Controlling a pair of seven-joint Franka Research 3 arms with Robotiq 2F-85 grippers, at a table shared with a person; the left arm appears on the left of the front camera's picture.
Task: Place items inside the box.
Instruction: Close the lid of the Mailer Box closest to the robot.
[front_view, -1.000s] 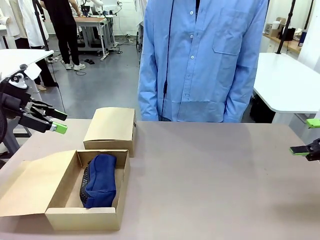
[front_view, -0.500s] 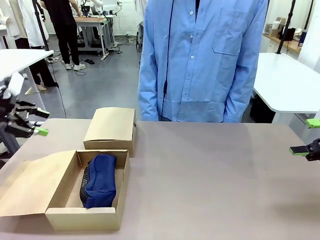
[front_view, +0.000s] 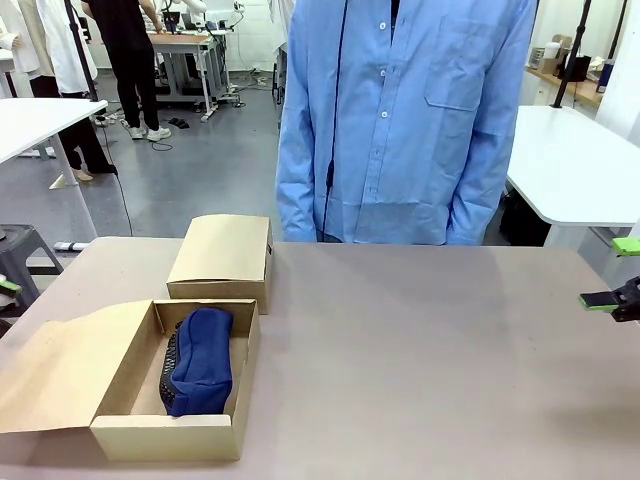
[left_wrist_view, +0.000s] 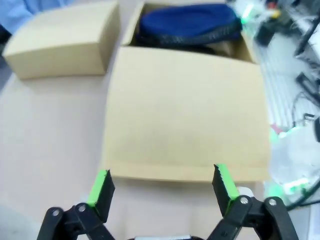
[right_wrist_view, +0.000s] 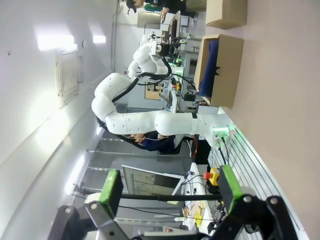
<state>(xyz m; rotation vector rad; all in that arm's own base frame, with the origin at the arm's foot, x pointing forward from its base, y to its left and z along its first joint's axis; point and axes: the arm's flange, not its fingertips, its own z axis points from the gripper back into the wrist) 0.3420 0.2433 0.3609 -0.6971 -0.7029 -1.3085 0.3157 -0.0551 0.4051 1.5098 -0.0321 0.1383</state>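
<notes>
The open cardboard box (front_view: 165, 437) sits at the table's front left with its lid flap (front_view: 60, 365) folded out to the left. A navy blue pouch (front_view: 200, 360) lies inside it, with something black showing along its left side. In the left wrist view my left gripper (left_wrist_view: 162, 185) is open and empty above the near edge of the lid flap (left_wrist_view: 185, 115), with the pouch (left_wrist_view: 187, 25) beyond. My right gripper (front_view: 610, 272) hangs open and empty at the table's far right edge. The right wrist view shows its fingers apart (right_wrist_view: 169, 186), with the box (right_wrist_view: 222, 70) far off.
A closed cardboard box (front_view: 222, 250) stands just behind the open one, also seen from the left wrist (left_wrist_view: 62, 37). A person in a blue shirt (front_view: 400, 120) stands at the far side of the table. The table (front_view: 430, 360) is bare brown to the right of the boxes.
My left arm has drawn back to the left and left the front view, apart from a green sliver at the edge. The right gripper and the boxes have not moved.
</notes>
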